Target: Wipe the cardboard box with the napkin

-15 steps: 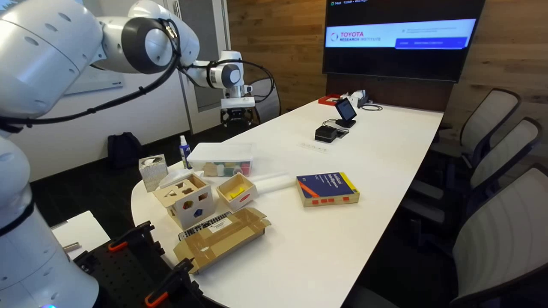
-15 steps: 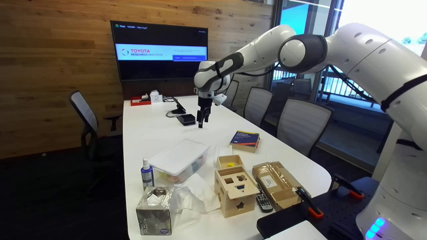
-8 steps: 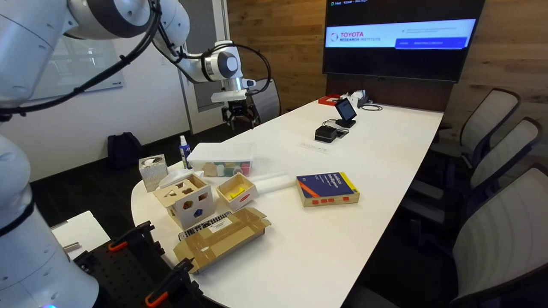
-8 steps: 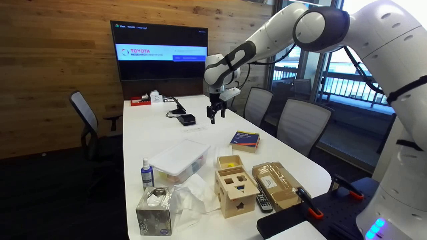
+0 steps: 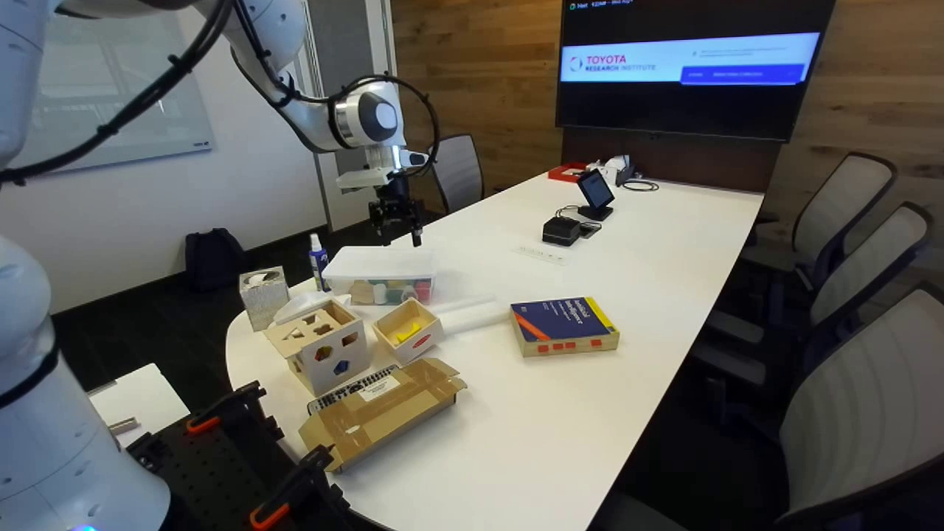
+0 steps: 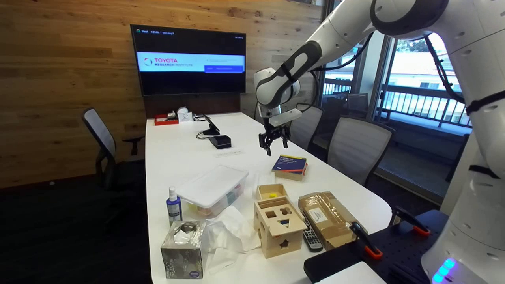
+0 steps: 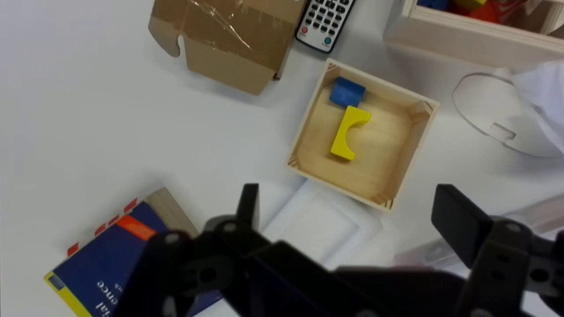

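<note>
The golden-tan cardboard box [image 5: 404, 410], with clear tape, a label and end flaps, lies near the table end by the robot base. It also shows in an exterior view [image 6: 335, 221] and at the top of the wrist view [image 7: 238, 42]. A flat folded white napkin [image 5: 472, 316] lies beside the small wooden tray, also in the wrist view [image 7: 313, 222]. Crumpled white tissue [image 6: 232, 228] lies by the tissue box. My gripper [image 5: 401, 237] is open and empty, high above the table, also in an exterior view [image 6: 277, 148]. In the wrist view its fingers [image 7: 350, 211] are wide apart.
A wooden tray [image 7: 379, 154] with blocks, a block with shaped holes [image 6: 282, 236], a remote [image 6: 312, 236] and a red-and-blue book [image 5: 564, 321] are near. A lidded plastic bin [image 6: 213, 183], spray bottle [image 6: 174, 207] and tissue box [image 6: 182, 256] stand along the far side.
The arm has drawn back toward its base. In an exterior view the gripper moved lower and slightly left; in an exterior view it moved right. It stays open. Table objects have not moved.
</note>
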Motion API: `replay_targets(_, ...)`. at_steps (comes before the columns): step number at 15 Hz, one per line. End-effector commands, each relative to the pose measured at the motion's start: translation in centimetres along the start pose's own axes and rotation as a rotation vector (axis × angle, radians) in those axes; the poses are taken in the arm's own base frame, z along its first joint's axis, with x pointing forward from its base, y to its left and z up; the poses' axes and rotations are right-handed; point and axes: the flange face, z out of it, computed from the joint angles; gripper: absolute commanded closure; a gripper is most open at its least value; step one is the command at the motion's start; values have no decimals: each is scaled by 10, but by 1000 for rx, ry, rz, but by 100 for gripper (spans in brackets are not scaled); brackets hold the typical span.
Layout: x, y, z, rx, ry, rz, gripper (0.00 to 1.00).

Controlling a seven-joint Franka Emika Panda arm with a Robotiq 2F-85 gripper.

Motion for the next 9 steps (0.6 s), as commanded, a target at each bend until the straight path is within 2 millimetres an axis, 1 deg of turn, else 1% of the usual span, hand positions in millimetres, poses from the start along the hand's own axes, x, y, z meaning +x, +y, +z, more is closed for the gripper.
replay_targets(1,-33,12,0,32,-6,27,0)
replay_targets(5,-50,24,7,65,22,34,0)
replay_targets(9,-62,30,16,88,46,41,0)
